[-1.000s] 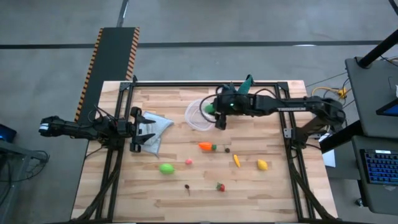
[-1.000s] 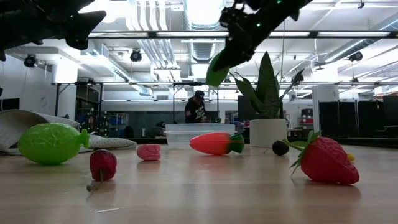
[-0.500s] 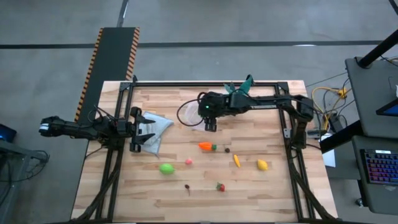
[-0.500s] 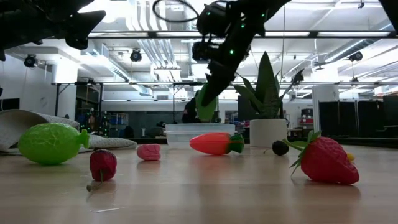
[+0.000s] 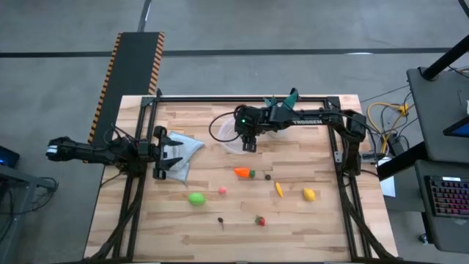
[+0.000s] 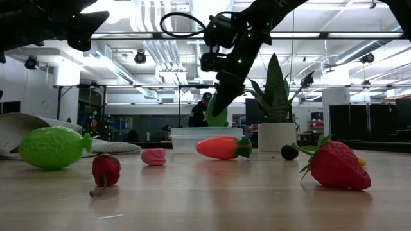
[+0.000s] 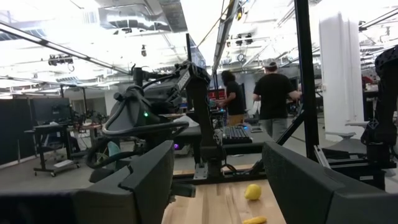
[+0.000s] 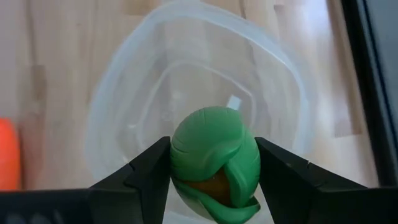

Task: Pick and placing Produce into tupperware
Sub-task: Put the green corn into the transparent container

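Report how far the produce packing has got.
Done: nothing shows inside the tupperware yet.

In hand: the right gripper is shut on a green piece right above the bowl. The left gripper waits by the cloth.

Left on the table: carrot, lime, lemon, strawberry, a small yellow piece, a pink bit and two dark bits.

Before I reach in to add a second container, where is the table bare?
Bare wood lies in front of the cloth, left of the lime. Right of the lemon is bare too. The middle is crowded: carrot, strawberry, and right gripper over the tupperware.
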